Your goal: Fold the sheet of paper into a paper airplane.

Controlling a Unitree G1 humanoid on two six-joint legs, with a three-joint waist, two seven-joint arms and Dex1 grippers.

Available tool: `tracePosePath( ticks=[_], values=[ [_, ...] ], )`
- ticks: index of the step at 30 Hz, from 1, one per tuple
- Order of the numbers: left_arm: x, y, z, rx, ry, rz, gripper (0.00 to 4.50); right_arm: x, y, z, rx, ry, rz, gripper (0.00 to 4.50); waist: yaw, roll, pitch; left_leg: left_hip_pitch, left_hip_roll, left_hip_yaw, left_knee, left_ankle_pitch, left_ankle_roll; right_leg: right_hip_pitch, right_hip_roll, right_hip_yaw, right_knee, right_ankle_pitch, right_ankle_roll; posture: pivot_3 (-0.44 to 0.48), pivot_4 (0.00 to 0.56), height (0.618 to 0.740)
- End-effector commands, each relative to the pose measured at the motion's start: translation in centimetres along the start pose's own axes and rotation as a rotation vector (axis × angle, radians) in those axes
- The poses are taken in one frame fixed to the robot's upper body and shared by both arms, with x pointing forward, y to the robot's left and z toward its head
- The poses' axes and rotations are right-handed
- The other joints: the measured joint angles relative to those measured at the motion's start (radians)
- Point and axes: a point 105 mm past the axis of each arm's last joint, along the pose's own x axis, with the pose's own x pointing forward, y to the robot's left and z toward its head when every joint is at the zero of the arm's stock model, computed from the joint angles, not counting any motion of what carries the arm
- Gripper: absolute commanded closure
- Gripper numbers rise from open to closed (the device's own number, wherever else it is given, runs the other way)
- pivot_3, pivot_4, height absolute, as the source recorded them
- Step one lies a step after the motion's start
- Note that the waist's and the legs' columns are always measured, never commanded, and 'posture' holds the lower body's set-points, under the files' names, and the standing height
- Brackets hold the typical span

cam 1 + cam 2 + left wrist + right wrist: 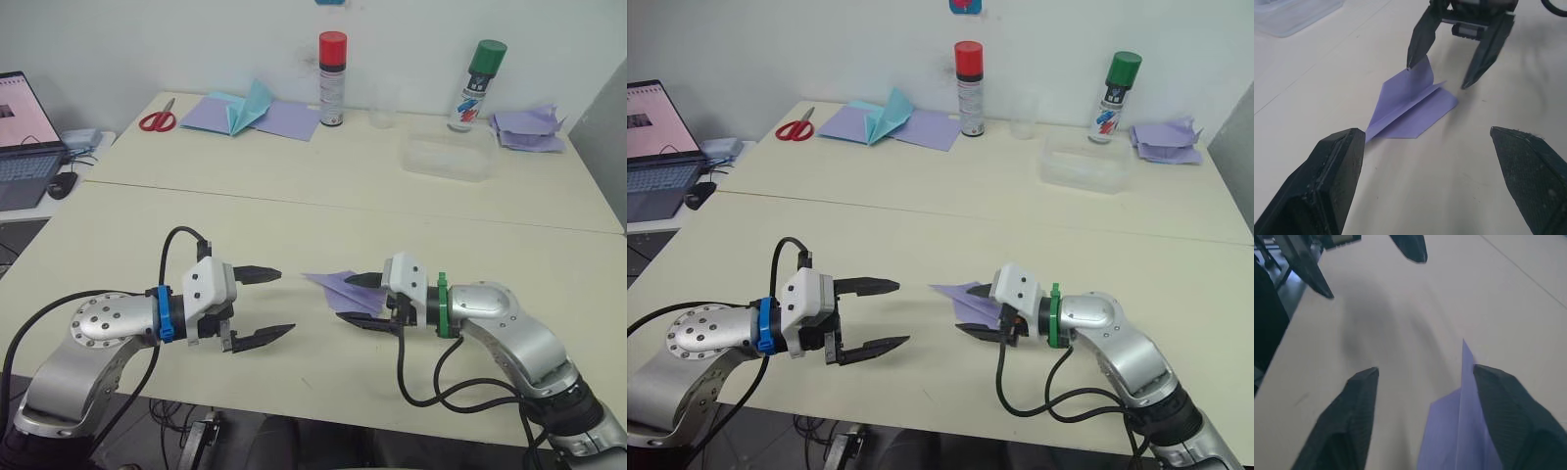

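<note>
- My left gripper (pixel 263 305) hovered over the near part of the table (pixel 294 211) with its two black fingers spread wide and nothing between them, pointing across toward my right arm.
- My right gripper (pixel 366 303) faced it from the other side, its fingers also apart and gripping nothing. In the left wrist view one fingertip (pixel 1410 63) stood right at the raised flap of the paper airplane (pixel 338 289); I could not tell whether it touched.
- The airplane lay flat on the table between the two grippers, already a pointed lavender wedge with a centre crease and angled flaps. Its tail sat within the reach of my right fingers, and its pointed tip (pixel 309 276) aimed toward my left gripper.
- So the long axis ran roughly along the line from one gripper to the other. My right arm was much the nearer, while a clear gap of bare table separated the tip from my left fingers.
- I judged the folding nearly or fully finished; any last pinch or press would fall to the right arm, or the left would have to advance to the tip.
- Farther back lay a clear plastic tub (pixel 449 157), two spray cans (pixel 332 78), scissors (pixel 157 119), purple sheets with a teal peaked piece (pixel 252 111) and a heap of purple papers (pixel 527 129).
</note>
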Motion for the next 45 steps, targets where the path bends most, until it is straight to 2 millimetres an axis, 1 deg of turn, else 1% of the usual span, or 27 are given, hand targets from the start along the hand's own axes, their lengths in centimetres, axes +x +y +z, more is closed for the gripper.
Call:
tracePosePath(
  ticks=[1,6,9,12,16,17,18,20,21,24,25,32,34,36,37,38,41,45],
  values=[
    [-0.1,-0.3,1.0,0.048,-0.018,-0.01,0.0,0.7,-0.4,-0.4,-0.091,0.018,-0.044,1.36,0.0,0.0,0.0,0.0,0.0,0.0,0.0,0.0,0.0,0.0,0.0,0.0,0.0,0.0,0.0,0.0,0.15,0.74],
    [-0.1,-0.4,1.1,0.063,-0.022,-0.006,0.0,1.5,-0.8,-1.5,-0.121,0.06,-0.085,1.36,0.001,0.0,0.0,0.0,0.0,0.0,0.0,0.0,0.0,0.0,0.0,0.0,0.0,0.0,0.0,0.0,0.15,0.74],
    [0.0,-0.2,1.2,0.069,-0.025,0.001,0.0,1.6,-1.4,-1.9,-0.139,0.084,-0.111,1.36,0.001,0.0,0.0,0.0,0.0,0.0,0.0,0.0,0.0,0.0,0.0,0.0,0.0,0.0,0.0,0.0,0.15,0.74],
    [0.1,-0.2,1.3,0.07,-0.03,0.002,0.0,1.5,-1.8,-1.9,-0.114,0.079,-0.133,1.36,0.001,0.0,0.0,0.0,0.0,0.0,0.0,0.0,0.0,0.0,0.0,0.0,0.0,0.0,0.0,0.0,0.15,0.74],
    [0.3,-0.2,1.3,0.069,-0.035,0.001,0.0,1.4,-2.5,-2.1,-0.04,0.079,-0.175,1.36,0.001,0.0,0.0,0.0,0.0,0.0,0.0,0.0,0.0,0.0,0.0,0.0,0.001,0.0,0.0,0.0,0.15,0.74],
    [0.4,-0.2,1.3,0.069,-0.038,0.001,0.0,1.4,-2.7,-2.2,-0.017,0.076,-0.185,1.74,0.002,0.0,0.0,0.0,0.0,0.0,0.0,0.0,0.0,0.0,0.0,0.0,0.001,0.0,0.0,0.0,0.15,0.74],
    [0.4,-0.2,1.3,0.069,-0.04,0.001,0.0,1.3,-2.8,-2.1,0.0,0.074,-0.193,1.99,0.002,0.0,0.0,0.0,0.0,0.0,0.0,0.0,0.0,0.0,0.0,0.0,0.001,0.0,0.0,0.0,0.15,0.74],
    [0.5,-0.2,1.3,0.068,-0.043,0.0,0.0,1.3,-3.2,-2.1,0.117,0.049,-0.227,2.68,0.002,0.0,0.0,0.0,0.0,0.0,0.0,0.0,0.0,0.0,0.0,0.0,0.001,0.0,0.0,0.0,0.15,0.74],
    [0.6,-0.2,1.3,0.067,-0.044,0.001,0.0,1.4,-3.3,-2.1,0.142,0.048,-0.237,3.06,0.001,0.0,0.0,0.0,0.0,0.0,0.0,0.0,0.0,0.0,0.0,0.0,0.002,0.0,0.0,0.0,0.15,0.74],
    [0.7,-0.2,1.3,0.065,-0.047,0.001,0.0,1.4,-3.2,-2.7,0.143,0.078,-0.234,4.19,0.002,0.0,0.0,0.0,-0.001,-0.001,0.001,0.0,0.0,0.0,0.0,0.0,0.005,0.0,0.0,0.0,0.15,0.74],
    [0.7,-0.2,1.3,0.065,-0.048,0.0,0.0,1.4,-3.2,-2.9,0.137,0.09,-0.234,4.48,0.002,0.0,0.0,0.0,-0.001,-0.001,0.001,0.0,0.0,-0.001,0.0,0.0,0.006,0.0,0.0,0.0,0.15,0.74],
    [0.7,0.0,1.5,0.065,-0.049,0.004,0.0,1.0,-3.2,-2.7,0.089,0.088,-0.213,4.48,0.002,0.0,0.0,0.001,-0.001,-0.001,0.001,0.0,0.0,-0.001,0.0,0.0,0.007,0.0,0.0,0.0,0.15,0.74],
    [0.7,0.7,2.2,0.057,-0.067,0.023,0.0,0.4,-3.4,-1.3,0.132,0.008,-0.213,4.48,0.002,0.0,0.0,0.001,-0.001,-0.001,0.001,0.0,0.0,-0.001,0.0,0.0,0.007,0.0,0.0,0.0,0.15,0.74],
    [0.8,1.2,2.6,0.053,-0.076,0.032,0.0,-0.1,-3.6,-0.4,0.175,-0.053,-0.223,4.48,0.004,0.0,0.0,0.001,-0.002,-0.002,0.001,0.0,0.0,-0.001,0.0,0.0,0.009,0.0,0.0,0.0,0.15,0.74],
    [0.8,1.6,2.9,0.05,-0.08,0.031,0.0,-0.7,-4.0,-0.1,0.193,-0.072,-0.265,4.48,0.004,0.0,0.0,0.001,-0.002,-0.002,0.001,0.0,0.0,-0.001,0.0,0.0,0.009,0.0,0.0,0.0,0.15,0.74],
    [1.0,2.0,3.5,0.045,-0.09,0.02,0.0,-1.8,-4.5,0.0,0.202,-0.076,-0.321,4.48,0.005,0.0,0.0,0.001,-0.002,-0.001,0.001,0.0,0.0,-0.001,0.0,0.0,0.011,0.0,0.0,0.0,0.15,0.74],
    [2.0,2.8,5.3,0.036,-0.105,-0.055,0.0,-5.6,-5.6,-0.6,0.255,-0.036,-0.517,4.48,0.017,-0.001,0.0,0.0,-0.003,-0.004,0.002,0.0,0.0,-0.001,0.0,0.0,0.013,0.0,0.0,0.0,0.15,0.74],
    [3.5,3.0,5.9,0.045,-0.076,-0.161,0.0,-9.2,-6.4,-2.0,0.303,0.057,-0.728,4.48,0.012,-0.001,0.0,-0.001,-0.006,-0.003,0.001,0.0,0.0,0.0,0.0,0.003,0.013,0.0,0.0,0.0,0.15,0.74]
  ],
)
